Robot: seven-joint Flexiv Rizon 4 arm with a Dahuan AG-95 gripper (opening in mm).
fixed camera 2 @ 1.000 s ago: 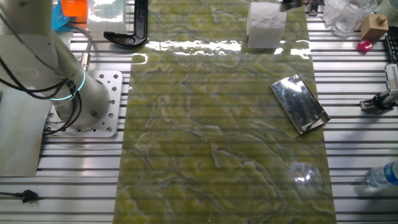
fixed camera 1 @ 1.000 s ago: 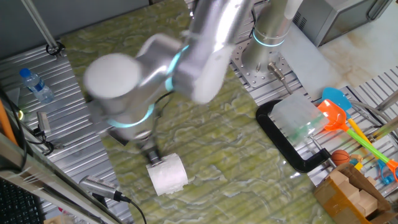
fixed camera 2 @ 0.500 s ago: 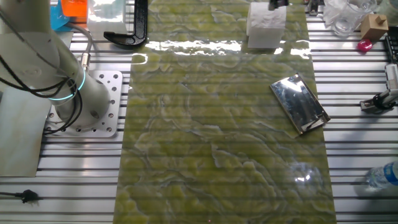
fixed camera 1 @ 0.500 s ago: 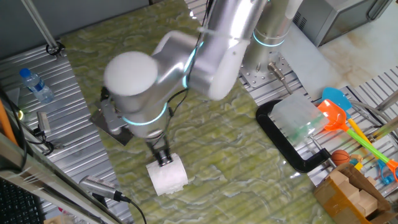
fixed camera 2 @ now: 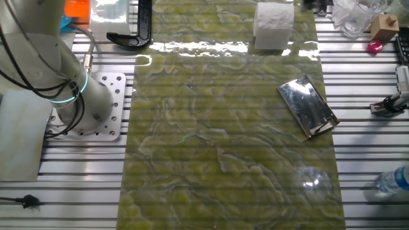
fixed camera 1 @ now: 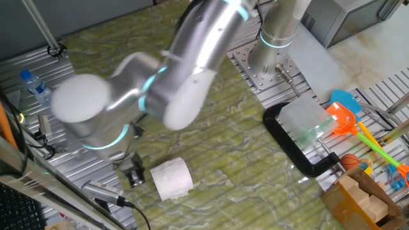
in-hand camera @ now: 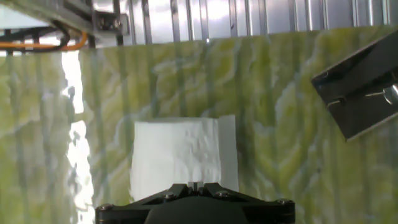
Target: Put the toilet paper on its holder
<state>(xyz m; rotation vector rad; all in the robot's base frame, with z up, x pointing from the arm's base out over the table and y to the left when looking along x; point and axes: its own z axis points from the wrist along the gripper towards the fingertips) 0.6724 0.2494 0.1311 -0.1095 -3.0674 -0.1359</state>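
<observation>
The table carries a green marbled mat, with the robot arm blurred above it in one fixed view. The toilet paper lies on its side on the mat, touching nothing. The holder, a shiny dark plate, lies flat well apart from the roll. The end effector sits just beside the roll, holding nothing; it is closed.
</observation>
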